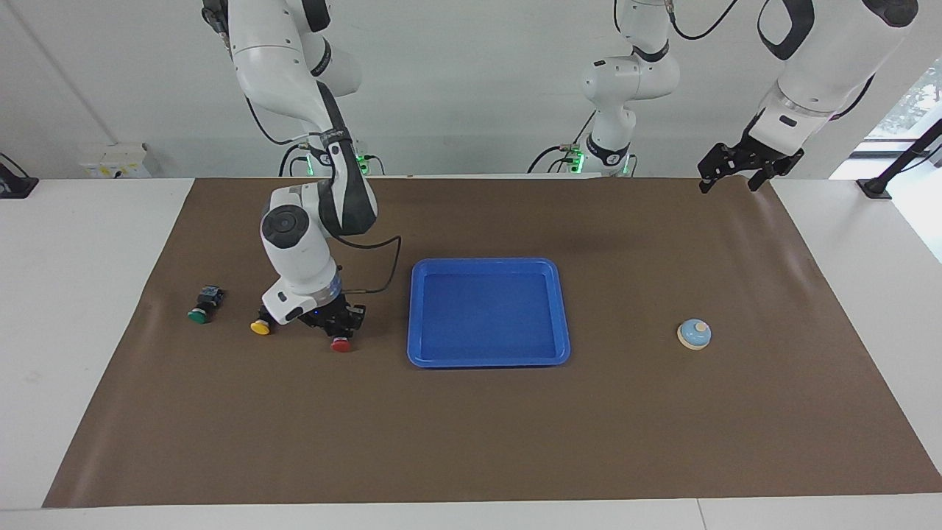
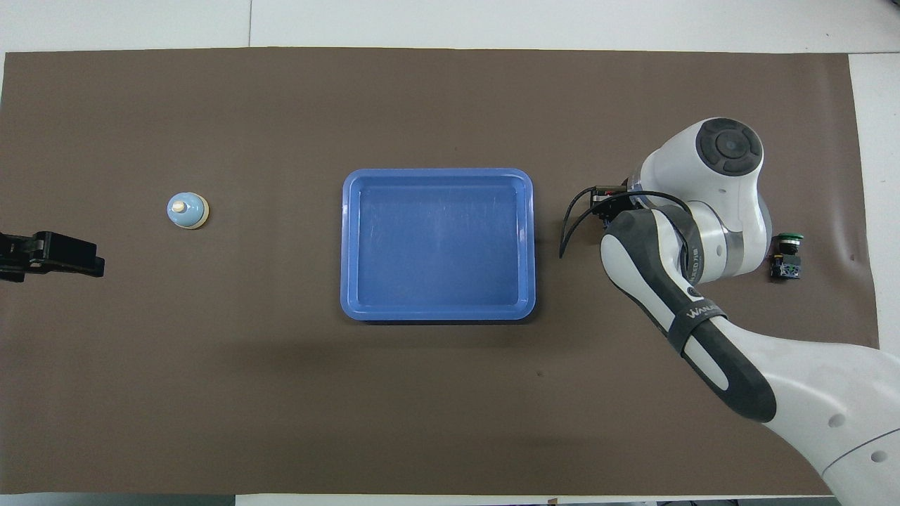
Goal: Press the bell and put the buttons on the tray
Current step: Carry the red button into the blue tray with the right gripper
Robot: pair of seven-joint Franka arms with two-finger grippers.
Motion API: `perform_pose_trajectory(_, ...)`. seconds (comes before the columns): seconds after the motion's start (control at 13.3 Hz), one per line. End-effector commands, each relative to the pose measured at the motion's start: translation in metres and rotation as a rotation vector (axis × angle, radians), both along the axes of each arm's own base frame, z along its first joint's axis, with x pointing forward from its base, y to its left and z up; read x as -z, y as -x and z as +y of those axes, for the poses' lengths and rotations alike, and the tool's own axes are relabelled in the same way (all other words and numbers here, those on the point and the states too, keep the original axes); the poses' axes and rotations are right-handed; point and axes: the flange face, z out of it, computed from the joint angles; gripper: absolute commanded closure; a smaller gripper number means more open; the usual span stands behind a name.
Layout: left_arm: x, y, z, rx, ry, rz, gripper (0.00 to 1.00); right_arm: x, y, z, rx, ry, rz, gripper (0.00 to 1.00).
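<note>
in the facing view, my right tool (image 1: 340,324) is sitting low at centre-left of the frame, clamped on the red button (image 1: 341,344) beside the blue tray (image 1: 561,309). the yellow button (image 1: 260,327) and the green button (image 1: 199,315) are lying further toward the frame's left edge. my left tool (image 1: 730,177) is waiting at the upper right with its fingers spread wide, holding nothing, and the bell (image 1: 694,334) is sitting at right of centre on the counter (image 1: 471,442).

in the overhead view, my right arm is covering its tool and two buttons; the green button (image 2: 789,246) is showing at the right edge, the tray (image 2: 349,246) at centre, the bell (image 2: 187,210) at left, my left tool (image 2: 49,254) at the left edge.
</note>
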Motion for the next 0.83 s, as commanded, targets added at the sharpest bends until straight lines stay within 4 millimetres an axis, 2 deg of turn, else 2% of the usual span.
perform_pose_trajectory(0.0,-0.003,0.001,0.001,-0.003,0.004,0.006,0.0,-0.065,-0.016,0.038,0.066,0.0,0.021,1.0)
perform_pose_trajectory(0.15,-0.003,0.001,0.001,-0.003,0.004,0.006,0.0,-0.085,-0.008,0.088,0.115,0.005,0.029,1.0)
perform_pose_trajectory(0.3,-0.003,0.001,0.001,-0.003,0.004,0.006,0.0,-0.085,0.008,0.138,0.167,0.004,0.019,1.0)
perform_pose_trajectory(0.45,-0.003,0.001,0.001,-0.003,0.004,0.006,0.0,-0.074,0.024,0.185,0.183,0.006,0.02,1.0)
perform_pose_trajectory(0.6,-0.003,0.001,0.001,-0.003,0.004,0.006,0.0,-0.056,0.027,0.208,0.196,-0.003,-0.01,1.0)
perform_pose_trajectory(0.75,-0.003,0.001,0.001,-0.003,0.004,0.006,0.0,-0.035,0.027,0.214,0.205,-0.003,-0.008,1.0)
